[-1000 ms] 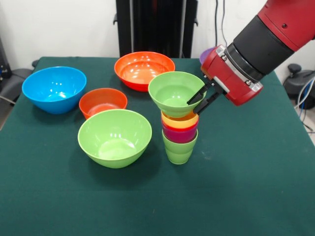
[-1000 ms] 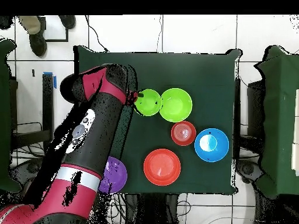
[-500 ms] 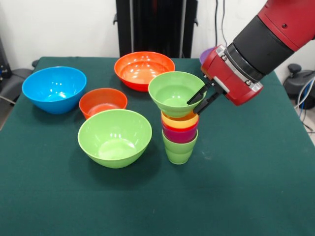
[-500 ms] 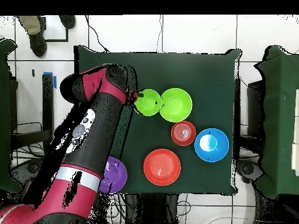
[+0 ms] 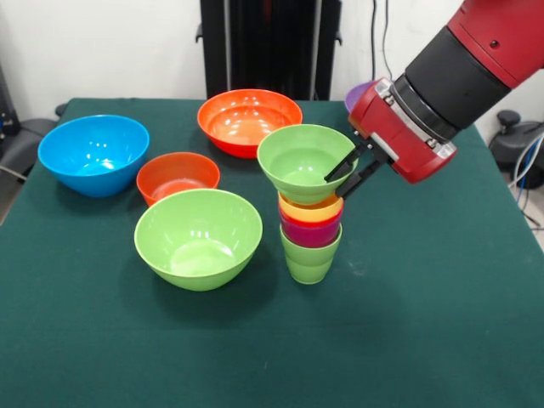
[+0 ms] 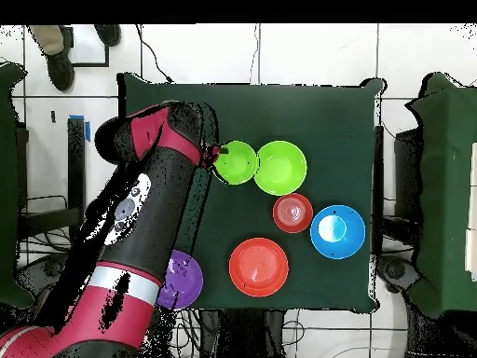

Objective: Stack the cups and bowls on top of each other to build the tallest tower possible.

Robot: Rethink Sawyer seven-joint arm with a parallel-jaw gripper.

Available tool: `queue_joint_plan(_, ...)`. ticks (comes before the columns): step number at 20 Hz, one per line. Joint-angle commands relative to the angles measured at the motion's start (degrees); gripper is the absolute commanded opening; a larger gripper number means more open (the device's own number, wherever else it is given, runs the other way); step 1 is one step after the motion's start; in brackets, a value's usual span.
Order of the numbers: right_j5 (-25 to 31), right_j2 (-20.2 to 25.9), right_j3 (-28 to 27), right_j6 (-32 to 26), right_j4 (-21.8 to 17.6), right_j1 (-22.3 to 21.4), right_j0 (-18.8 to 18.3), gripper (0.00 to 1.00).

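Jaws point(image 5: 343, 174) clamped on the rim of the small green bowl point(image 5: 304, 161): one finger inside the bowl, one outside, on its right side in front view. Overhead shows the same grip at the bowl's edge point(image 6: 236, 162).

The bowl sits on top of the tower point(image 5: 310, 225), leaning a bit to the left and wider than the cups under it. Bands below it, top down: yellow cup point(image 5: 311, 209), red cup point(image 5: 299, 221) as a thin rim, purple cup point(image 5: 311, 234), green cup point(image 5: 309, 257) at the base on the desk point(image 5: 408, 323). Tower stands near the desk's middle.

Other bowls, front view:
- big green bowl point(image 5: 198, 237) just left of the tower, close but apart from it
- small orange-red bowl point(image 5: 178, 177) behind the big green one, touching or almost
- blue bowl point(image 5: 93, 154) near the left edge
- big orange bowl point(image 5: 249, 121) near the far edge, behind the tower
- purple bowl point(image 5: 357, 93) at the far edge, mostly hidden by the arm point(image 5: 459, 76); clearer overhead point(image 6: 182, 279)

All loose bowls upright, open side up.
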Motion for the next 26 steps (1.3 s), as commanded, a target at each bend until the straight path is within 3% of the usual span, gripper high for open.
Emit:
queue_joint_plan(1,4.9,4.0,-2.7,4.1,0.2,2.6,-0.6,0.0)
queue_joint_plan(26,3.5,4.2,-1.2,3.0,-0.7,2.3,-0.3,0.0)
